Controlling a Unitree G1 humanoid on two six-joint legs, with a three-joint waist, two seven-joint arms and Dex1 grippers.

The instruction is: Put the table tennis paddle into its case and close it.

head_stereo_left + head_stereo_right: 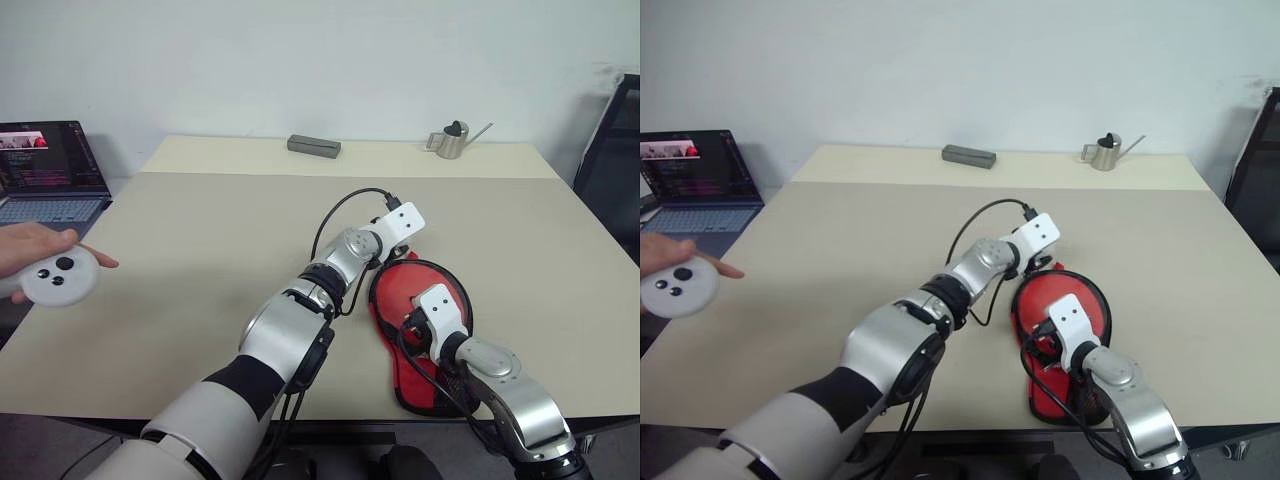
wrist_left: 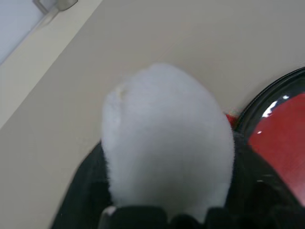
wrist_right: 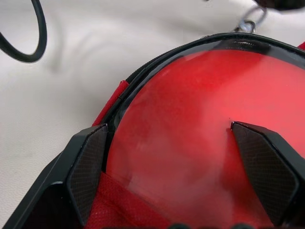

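Left gripper (image 1: 398,252) at white pom-pom (image 2: 167,143), grip unclear, right gripper (image 3: 167,176) spread wide over red case (image 1: 440,290), beige table (image 1: 200,250), laptop (image 1: 45,170), watering can (image 1: 452,140), white wall (image 1: 300,60).

A white pom-pom is at my left gripper; a red case (image 1: 420,300) edged in black lies on a beige worktop (image 1: 200,230), beside a grey watering can (image 1: 452,140).

**A lab bench, by the look of it**

I'm standing at a wide beige table (image 1: 200,230) against a bare white wall (image 1: 300,60). An open laptop (image 1: 50,170) glows at my left, a person's hand (image 1: 30,250) grips a white controller (image 1: 60,277), and a dark chair (image 1: 612,150) waits at my right.
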